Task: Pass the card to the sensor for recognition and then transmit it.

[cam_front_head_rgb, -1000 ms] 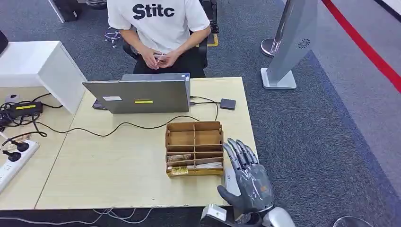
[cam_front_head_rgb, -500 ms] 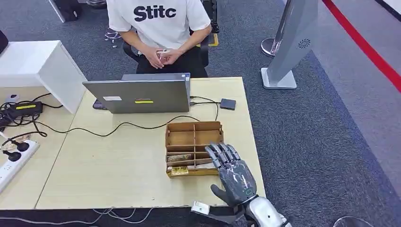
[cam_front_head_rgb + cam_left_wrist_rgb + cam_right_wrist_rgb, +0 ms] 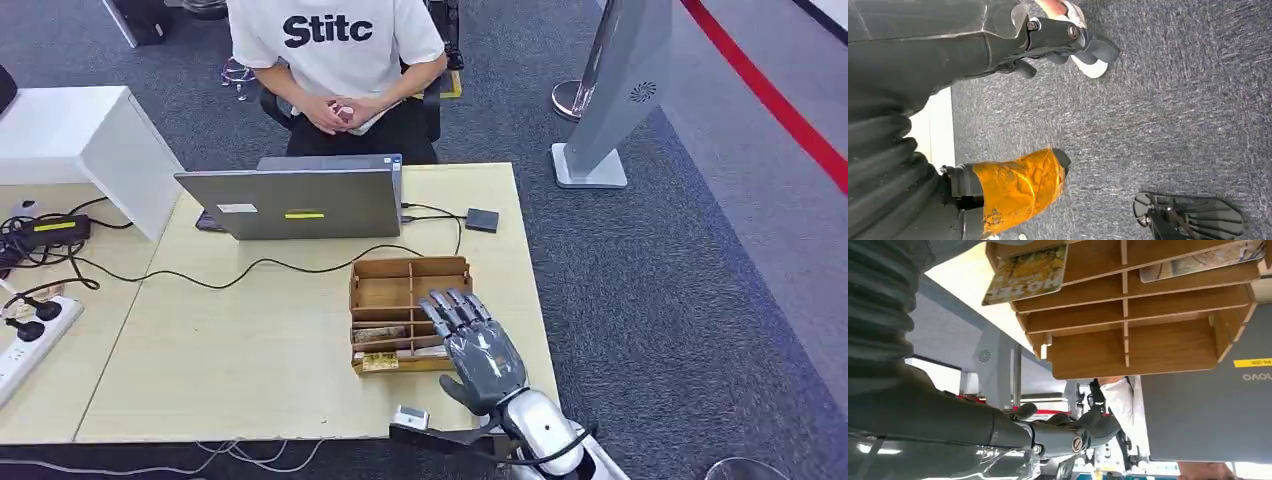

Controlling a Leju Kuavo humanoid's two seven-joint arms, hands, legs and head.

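Observation:
A wooden divider box (image 3: 385, 290) sits on the right half of the table (image 3: 220, 350). Cards lie in its near slots, one brownish (image 3: 378, 335) and one yellow (image 3: 379, 362). My right hand (image 3: 472, 348) hovers over the box's near right corner with its fingers spread and nothing in it. The right wrist view shows that hand (image 3: 998, 425) below the box (image 3: 1148, 315), with a yellow card (image 3: 1025, 275) printed "HOTEL" and a second card (image 3: 1198, 262). The small dark sensor (image 3: 482, 220) lies beyond the box, cabled to the laptop (image 3: 300, 205). My left hand (image 3: 1063, 40) hangs over carpet, holding nothing.
A person (image 3: 335, 50) sits behind the laptop with hands clasped. Cables run across the table to a power strip (image 3: 30, 335) at the left. A white cabinet (image 3: 80, 130) stands far left and a grey stand (image 3: 620, 90) on the carpet at right.
My right hand has moved left and forward, from beside the table's right edge to over the box's near right corner. The person's hands shifted slightly.

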